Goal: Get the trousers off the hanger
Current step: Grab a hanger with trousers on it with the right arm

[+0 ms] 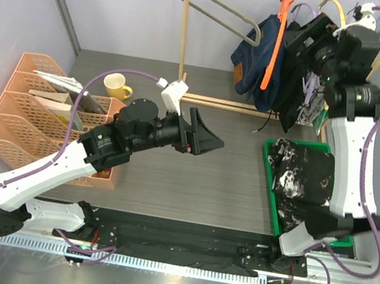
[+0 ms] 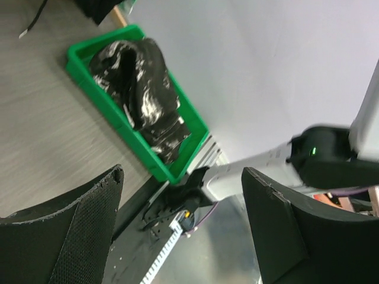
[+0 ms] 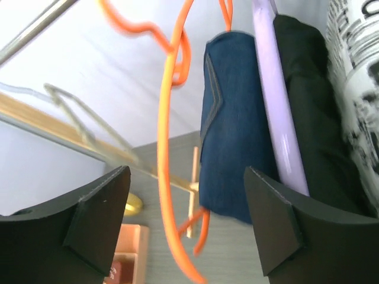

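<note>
Navy denim trousers hang on an orange hanger on the rail at the back right. Beside them hang plain black trousers and a newspaper-print pair. My right gripper is raised at the rail, open and empty. In the right wrist view its gripper faces the orange hanger, the denim, a lilac hanger, the black pair and the newspaper print. A black-and-white marbled pair lies in the green tray. My left gripper is open over mid-table.
An empty grey hanger hangs left on the rail by the wooden post. Orange file racks and a yellow mug stand at the left. The left wrist view shows the tray and the right arm's base.
</note>
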Motion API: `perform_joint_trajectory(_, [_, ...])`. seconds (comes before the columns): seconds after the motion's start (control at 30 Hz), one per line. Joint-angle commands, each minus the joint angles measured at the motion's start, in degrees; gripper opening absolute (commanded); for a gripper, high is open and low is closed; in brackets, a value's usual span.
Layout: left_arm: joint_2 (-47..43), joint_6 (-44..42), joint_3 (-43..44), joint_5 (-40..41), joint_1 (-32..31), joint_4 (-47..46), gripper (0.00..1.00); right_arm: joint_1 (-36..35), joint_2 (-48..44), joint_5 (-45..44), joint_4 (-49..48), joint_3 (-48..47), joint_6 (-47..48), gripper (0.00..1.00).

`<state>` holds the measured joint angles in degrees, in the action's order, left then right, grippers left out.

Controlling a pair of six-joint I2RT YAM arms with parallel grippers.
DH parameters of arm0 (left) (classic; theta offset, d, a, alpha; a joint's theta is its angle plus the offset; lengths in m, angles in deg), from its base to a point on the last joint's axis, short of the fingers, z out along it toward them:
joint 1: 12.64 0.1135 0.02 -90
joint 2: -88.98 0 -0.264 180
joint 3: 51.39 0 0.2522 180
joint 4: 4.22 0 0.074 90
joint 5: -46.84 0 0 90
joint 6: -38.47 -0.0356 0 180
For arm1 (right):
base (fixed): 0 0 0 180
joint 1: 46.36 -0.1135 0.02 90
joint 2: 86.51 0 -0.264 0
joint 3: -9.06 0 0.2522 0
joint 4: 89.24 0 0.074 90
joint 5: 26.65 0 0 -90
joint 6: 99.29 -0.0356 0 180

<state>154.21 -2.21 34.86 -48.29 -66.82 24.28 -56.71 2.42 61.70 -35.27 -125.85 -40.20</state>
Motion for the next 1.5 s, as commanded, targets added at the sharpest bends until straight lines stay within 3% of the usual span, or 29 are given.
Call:
perform_joint_trajectory(0.0, [-4.14,1.47,-4.54,1.17,-1.11,-0.68,0.80,4.72,6.68,13.07,-3.11,-9.10,-6.34,0.80])
perform_joint_trajectory(0.23, [-8.45,2.36,-9.47,2.75,-1.55,-0.51,0.80,5.43,10.04,19.04,-12.50,-5.69,-10.04,0.67])
perform_joint_trajectory(0.47, [-9.24,1.92,-9.65,3.02,-1.55,0.90,0.81,5.34,6.00,17.03,-20.77,2.75,-11.80,0.68])
perform_joint_trajectory(0.6, [-9.68,1.92,-9.91,2.93,-1.55,1.17,0.81,5.25,7.49,19.84,-20.96,2.23,-12.85,0.48])
perform_joint_trajectory(0.67, [-9.77,1.92,-9.91,3.19,-1.55,1.60,0.81,5.34,8.37,20.98,-21.05,2.31,-13.12,0.43])
perform_joint_trajectory(0.7, [-9.86,1.83,-9.82,3.28,-1.55,1.61,0.81,5.25,8.54,21.16,-21.83,2.66,-13.12,0.35])
perform_joint_trajectory(0.77, [-10.12,1.75,-9.73,3.28,-1.55,2.04,0.81,5.25,8.46,22.64,-23.41,3.37,-13.55,0.32])
perform_joint_trajectory(0.97, [-11.53,1.48,-10.17,3.98,-1.55,3.71,0.81,5.34,4.95,25.20,-39.81,11.00,-15.57,0.21])
perform_joint_trajectory(1.1, [-13.02,1.48,-10.79,4.77,-1.55,5.03,0.81,5.25,4.33,26.17,-48.02,16.02,-14.88,0.01])
perform_joint_trajectory(1.47, [-13.73,-1.94,-9.65,8.38,-1.55,8.99,0.84,2.98,-0.06,26.61,-78.75,32.97,-12.24,0.01])
